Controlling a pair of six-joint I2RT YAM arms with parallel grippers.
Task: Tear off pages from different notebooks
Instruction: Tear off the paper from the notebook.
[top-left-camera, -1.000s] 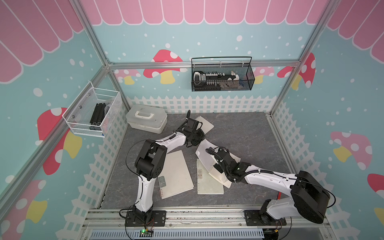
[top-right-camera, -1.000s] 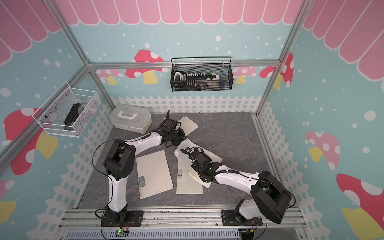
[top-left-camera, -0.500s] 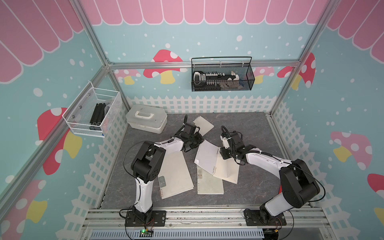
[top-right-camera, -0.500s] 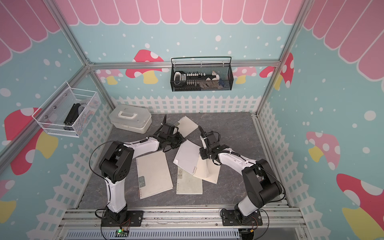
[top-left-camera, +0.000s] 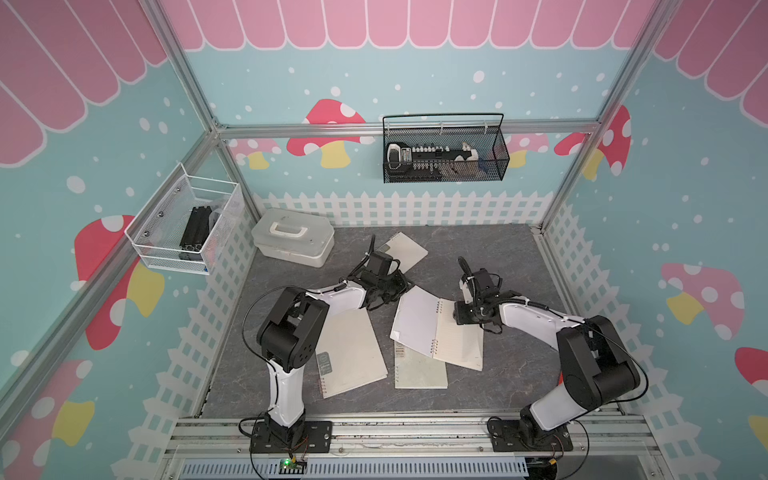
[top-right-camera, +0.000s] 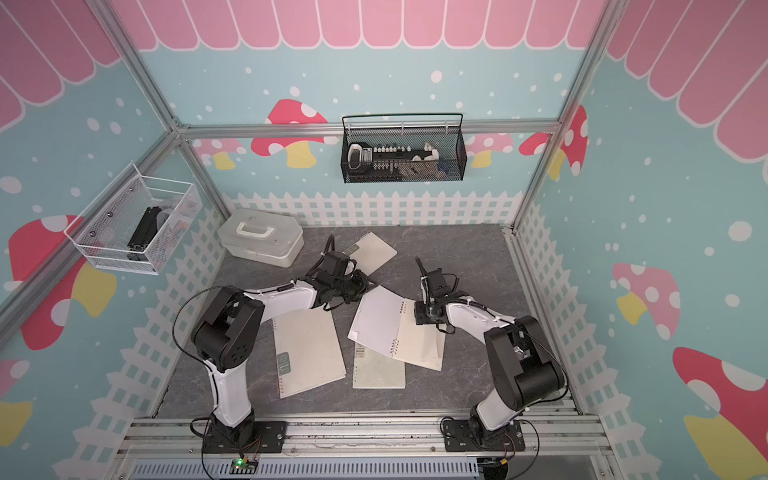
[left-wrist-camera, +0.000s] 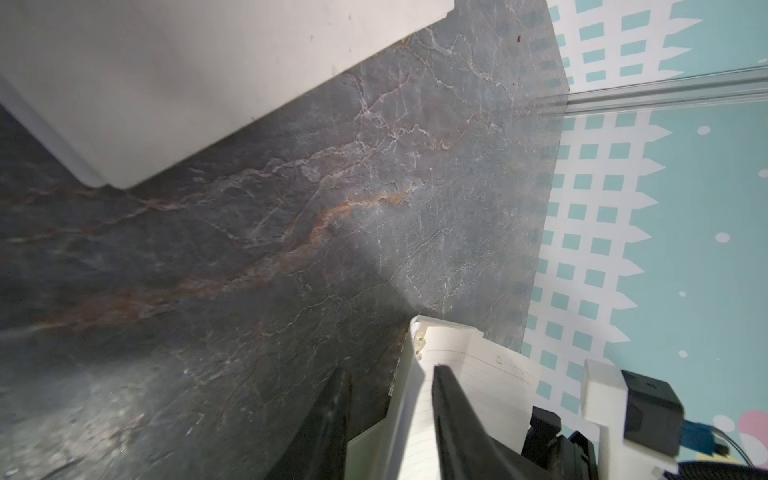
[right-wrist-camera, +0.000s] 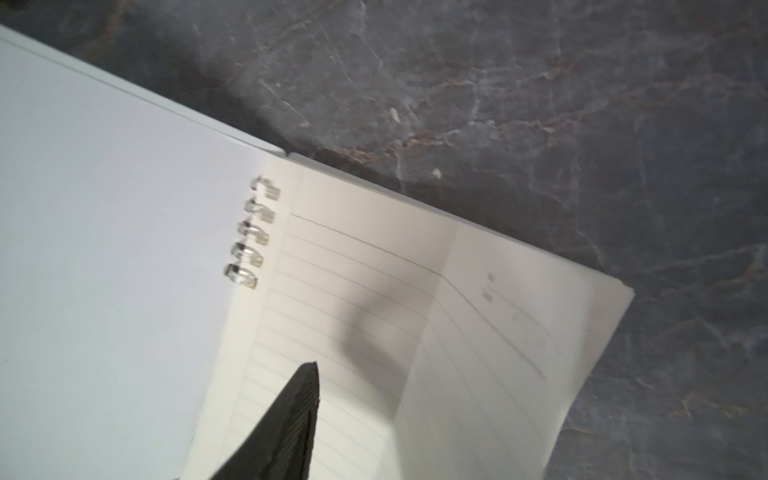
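Your right arm had drawn back from its reach across the open notebook (top-left-camera: 415, 322). Your right gripper (top-left-camera: 467, 312) hung over its lined right-hand page, with the wire coil (right-wrist-camera: 249, 232) running near-to-far just to its left, so that arm was nearer the next sheet. Only one finger (right-wrist-camera: 299, 415) showed, so you couldn't tell how wide it stood. Your left gripper (top-left-camera: 390, 287), off the notebook's far corner, stood partly open, the cover's edge (left-wrist-camera: 478, 374) loose between its jaws.
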